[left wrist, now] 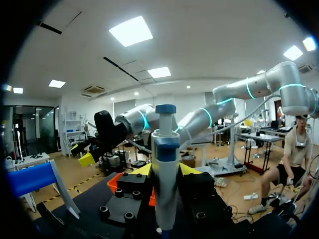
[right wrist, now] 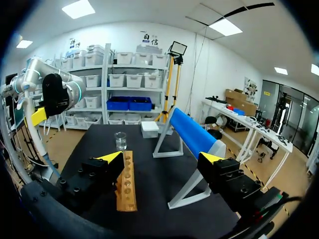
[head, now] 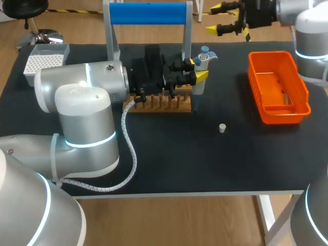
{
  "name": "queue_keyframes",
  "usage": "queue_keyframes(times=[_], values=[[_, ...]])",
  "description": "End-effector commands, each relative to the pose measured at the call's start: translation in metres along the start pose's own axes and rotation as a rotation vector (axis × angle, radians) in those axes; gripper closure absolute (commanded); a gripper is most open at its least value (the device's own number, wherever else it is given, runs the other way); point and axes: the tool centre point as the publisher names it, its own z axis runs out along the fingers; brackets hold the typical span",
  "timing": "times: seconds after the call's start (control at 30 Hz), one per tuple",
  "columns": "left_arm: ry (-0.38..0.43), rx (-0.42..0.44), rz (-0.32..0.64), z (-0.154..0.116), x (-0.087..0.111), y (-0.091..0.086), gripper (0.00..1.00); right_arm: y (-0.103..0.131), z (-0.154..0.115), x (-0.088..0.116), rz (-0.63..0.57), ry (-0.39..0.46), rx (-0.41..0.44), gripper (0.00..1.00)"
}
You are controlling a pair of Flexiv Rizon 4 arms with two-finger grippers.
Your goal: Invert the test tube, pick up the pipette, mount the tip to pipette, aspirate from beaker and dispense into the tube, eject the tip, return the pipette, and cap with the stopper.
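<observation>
Orange bin [head: 272, 55] at R of desk [head: 169, 159], contents unclear; beaker [right wrist: 120, 141] clear glass. Pipette [left wrist: 165, 174], white w/ blue cap, upright, clamped in L jaws by wooden rack [head: 159, 104]. R jaws wide open, empty.

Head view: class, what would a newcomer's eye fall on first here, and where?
The bright orange bin at the right stands out most, along with the blue bar raised at the back. Near the middle, the left end effector grips a pipette by the wooden rack, at its right end.
</observation>
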Motion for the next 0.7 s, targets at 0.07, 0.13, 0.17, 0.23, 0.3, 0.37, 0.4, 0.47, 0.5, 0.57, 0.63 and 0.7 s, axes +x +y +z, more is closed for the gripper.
queue_keyframes(times=[0.07, 0.13, 0.17, 0.23, 0.3, 0.37, 0.4, 0.47, 0.5, 0.57, 0.63, 0.7], values=[[-0.005, 0.004, 0.001, 0.002, 0.001, 0.001, 1.0, 0.01, 0.021, -0.008, 0.0, 0.002, 0.037, 0.0], [-0.005, 0.004, 0.001, 0.002, 0.001, 0.001, 1.0, 0.011, 0.028, -0.009, 0.002, 0.001, 0.046, 0.0], [-0.005, 0.004, 0.001, 0.002, 0.001, 0.001, 1.0, 0.011, 0.03, -0.01, 0.003, 0.001, 0.053, 0.0], [-0.005, 0.004, 0.001, 0.002, 0.001, 0.001, 1.0, 0.011, 0.036, -0.011, 0.005, -0.001, 0.063, 0.0], [-0.005, 0.004, 0.001, 0.002, 0.001, 0.001, 1.0, 0.011, 0.042, -0.011, 0.008, 0.001, 0.07, 0.0], [-0.005, 0.004, 0.001, 0.002, 0.001, 0.001, 1.0, 0.01, 0.047, -0.011, 0.006, 0.004, 0.08, 0.0], [-0.005, 0.004, 0.001, 0.002, 0.001, 0.001, 1.0, 0.01, 0.05, -0.011, 0.007, 0.006, 0.083, 0.0], [-0.005, 0.004, 0.001, 0.002, 0.001, 0.001, 1.0, 0.009, 0.055, -0.012, 0.005, 0.009, 0.09, 0.0], [-0.005, 0.004, 0.001, 0.002, 0.001, 0.001, 1.0, 0.009, 0.058, -0.012, 0.005, 0.009, 0.093, 0.0], [-0.005, 0.004, 0.001, 0.002, 0.001, 0.001, 1.0, 0.008, 0.062, -0.014, 0.004, 0.01, 0.101, 0.0], [-0.005, 0.004, 0.001, 0.002, 0.001, 0.001, 1.0, 0.008, 0.067, -0.015, 0.004, 0.01, 0.104, 0.0], [-0.005, 0.004, 0.001, 0.002, 0.001, 0.001, 1.0, 0.007, 0.072, -0.016, 0.006, 0.009, 0.108, 0.0]])
